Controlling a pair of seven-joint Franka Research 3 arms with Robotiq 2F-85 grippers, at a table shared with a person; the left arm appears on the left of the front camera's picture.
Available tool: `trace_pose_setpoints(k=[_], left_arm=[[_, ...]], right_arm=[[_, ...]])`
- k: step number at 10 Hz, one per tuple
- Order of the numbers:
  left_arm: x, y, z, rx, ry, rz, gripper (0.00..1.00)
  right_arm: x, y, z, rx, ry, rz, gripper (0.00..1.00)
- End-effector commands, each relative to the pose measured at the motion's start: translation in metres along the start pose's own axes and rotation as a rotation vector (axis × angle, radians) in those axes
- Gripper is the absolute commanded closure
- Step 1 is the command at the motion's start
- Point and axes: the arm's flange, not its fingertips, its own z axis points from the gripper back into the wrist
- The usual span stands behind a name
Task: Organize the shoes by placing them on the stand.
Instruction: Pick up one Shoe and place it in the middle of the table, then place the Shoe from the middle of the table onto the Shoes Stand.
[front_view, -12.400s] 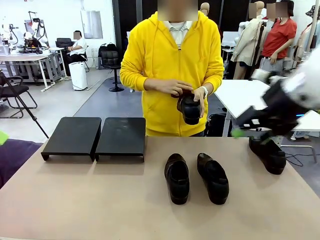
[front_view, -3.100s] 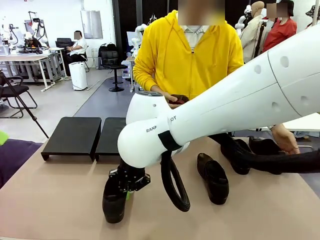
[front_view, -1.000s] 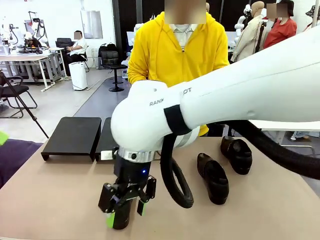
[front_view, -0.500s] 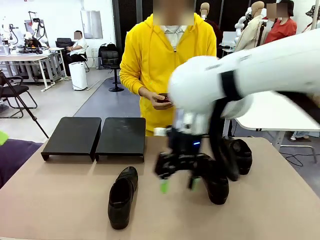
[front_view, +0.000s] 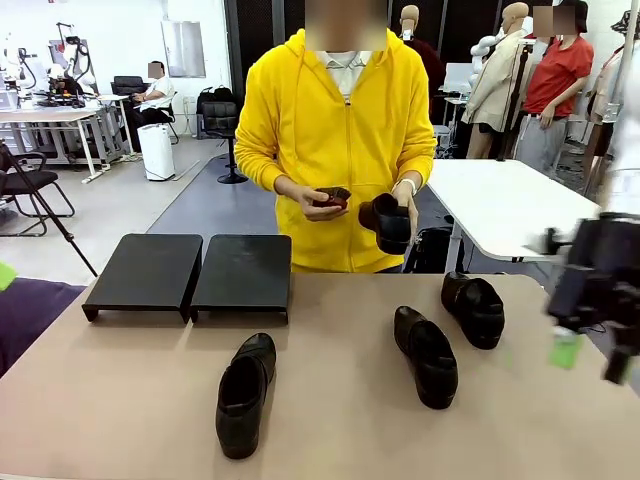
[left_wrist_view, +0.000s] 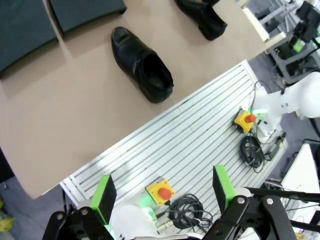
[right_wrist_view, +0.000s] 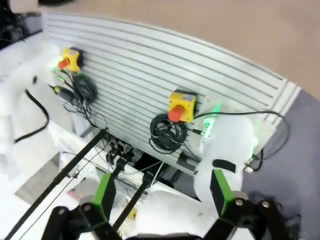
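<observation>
My left gripper (left_wrist_view: 162, 192) and right gripper (front_view: 590, 358) hang spread and empty, the stand (front_view: 240, 268) is bare, so next I grasp the nearest shoe (front_view: 243, 395).

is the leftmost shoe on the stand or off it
Off: the shoe lies on the table in front of the stand, not touching it.

Tan worktop (front_view: 130, 400) carries stand (front_view: 243, 270): two black platforms side by side. Three shoes flat on bare top: near shoe (front_view: 243, 395) before stand, toe toward it; middle shoe (front_view: 427, 355) and far shoe (front_view: 474, 308) right of stand.
</observation>
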Motion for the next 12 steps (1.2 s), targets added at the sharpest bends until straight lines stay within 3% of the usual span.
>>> trace_pose_setpoints(k=[1, 2, 4, 5, 12], left_arm=[[0.001, 0.000, 0.001, -0.018, -0.003, -0.013, 0.00], [0.001, 0.000, 0.001, -0.018, -0.003, -0.013, 0.00], [0.001, 0.000, 0.001, -0.018, -0.003, -0.013, 0.00], [0.001, 0.000, 0.001, -0.018, -0.003, -0.013, 0.00], [0.001, 0.000, 0.001, -0.018, -0.003, -0.013, 0.00]], right_arm=[[-0.001, -0.053, 0.004, 0.120, -0.133, -0.022, 0.00], [-0.005, -0.076, -0.002, 0.209, -0.266, -0.051, 0.00], [-0.010, -0.072, -0.015, 0.265, -0.541, -0.095, 0.00], [-0.014, -0.086, 0.013, 0.200, -0.250, -0.088, 0.00], [-0.014, -0.086, 0.013, 0.200, -0.250, -0.088, 0.00]])
